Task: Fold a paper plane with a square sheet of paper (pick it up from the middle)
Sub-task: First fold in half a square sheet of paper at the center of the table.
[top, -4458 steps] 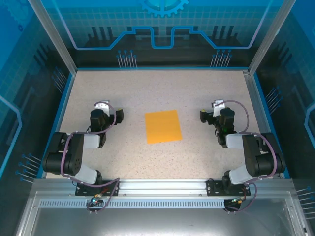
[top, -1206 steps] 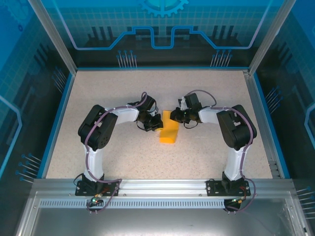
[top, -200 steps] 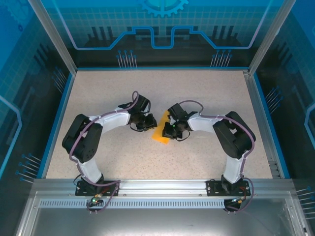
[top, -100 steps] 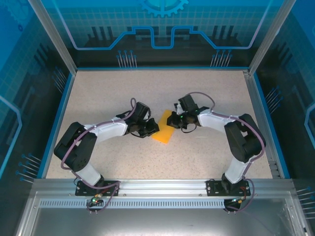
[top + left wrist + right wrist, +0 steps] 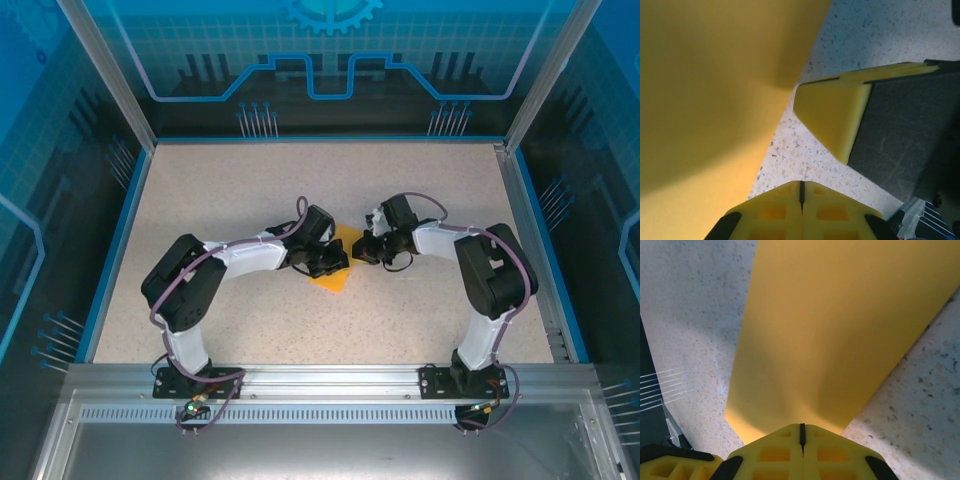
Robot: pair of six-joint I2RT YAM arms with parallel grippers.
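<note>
Folding step: right gripper (image 5: 801, 432) pinches the paper (image 5: 830, 330), left gripper (image 5: 801, 190) clenched beside it; next probably needs a firm crease.

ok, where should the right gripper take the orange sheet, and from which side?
Take the edge facing the right gripper, coming in low from the right. The square sheet of paper lies folded narrow and flat on the table, so there is little to pinch from above. That free edge is probably the best purchase. The left gripper, shut, sits over its left part.

Top camera high, looking down, wrist cameras close, all sharing the orange paper (image 5: 332, 281)
</note>
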